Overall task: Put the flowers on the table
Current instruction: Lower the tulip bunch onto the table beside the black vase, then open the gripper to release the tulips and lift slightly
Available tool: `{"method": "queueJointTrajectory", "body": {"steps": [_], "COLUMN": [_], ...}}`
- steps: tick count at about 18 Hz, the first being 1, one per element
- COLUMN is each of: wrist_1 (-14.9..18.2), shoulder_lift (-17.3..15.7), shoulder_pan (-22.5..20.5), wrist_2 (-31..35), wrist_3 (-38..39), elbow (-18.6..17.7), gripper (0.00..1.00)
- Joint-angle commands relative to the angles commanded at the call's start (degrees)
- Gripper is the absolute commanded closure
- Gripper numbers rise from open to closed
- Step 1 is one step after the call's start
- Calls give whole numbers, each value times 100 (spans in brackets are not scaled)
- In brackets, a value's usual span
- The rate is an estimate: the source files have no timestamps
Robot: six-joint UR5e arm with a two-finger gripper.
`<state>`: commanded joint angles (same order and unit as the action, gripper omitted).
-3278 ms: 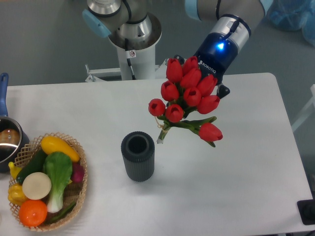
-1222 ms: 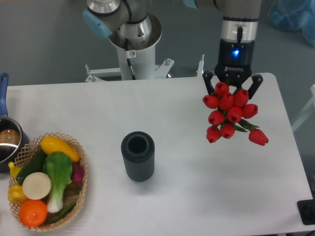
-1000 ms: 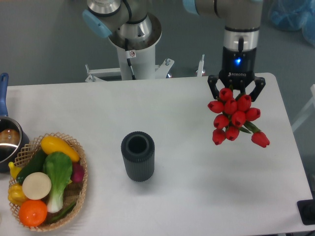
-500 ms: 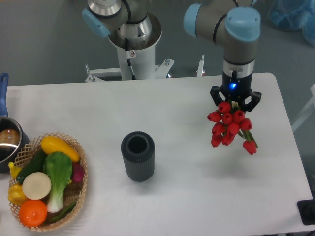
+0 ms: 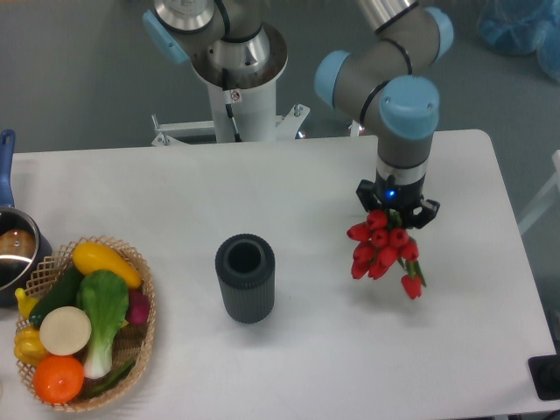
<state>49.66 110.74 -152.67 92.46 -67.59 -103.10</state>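
Clamping the flowers (image 5: 382, 251), the gripper (image 5: 396, 207) has dropped lower toward the table (image 5: 175, 192).

A dark grey ribbed vase (image 5: 246, 277) stands upright, its mouth open to the camera. Well to its left sits a wicker basket (image 5: 149, 325) heaped with colourful vegetables (image 5: 83, 319). Beyond the basket, at the frame's left edge, is a blue-handled pot (image 5: 11, 255).

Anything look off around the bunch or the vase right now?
Nothing stands out. The gripper holds the flowers low over the table, right of the upright vase; the vegetable basket looks orderly.
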Motion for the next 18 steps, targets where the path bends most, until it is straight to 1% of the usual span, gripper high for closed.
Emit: {"method": "queueJointTrajectory", "body": {"steps": [7, 10, 11, 12, 13, 14, 15, 18], "wrist_1": [-9, -17, -18, -18, -26, -35, -35, -35], "shoulder_lift": [185, 238, 255, 264, 273, 273, 282, 247], "shoulder_pan": [123, 141, 141, 141, 132, 123, 114, 79], "wrist_2": [-53, -79, -131, -210, -289, -342, -343, -360], "wrist_3": [35, 35, 35, 35, 26, 35, 44, 97], "elbow": [-9, -9, 0, 0, 9, 35, 79, 114], "gripper": [55, 53, 50, 41, 23, 7, 0, 0]}}
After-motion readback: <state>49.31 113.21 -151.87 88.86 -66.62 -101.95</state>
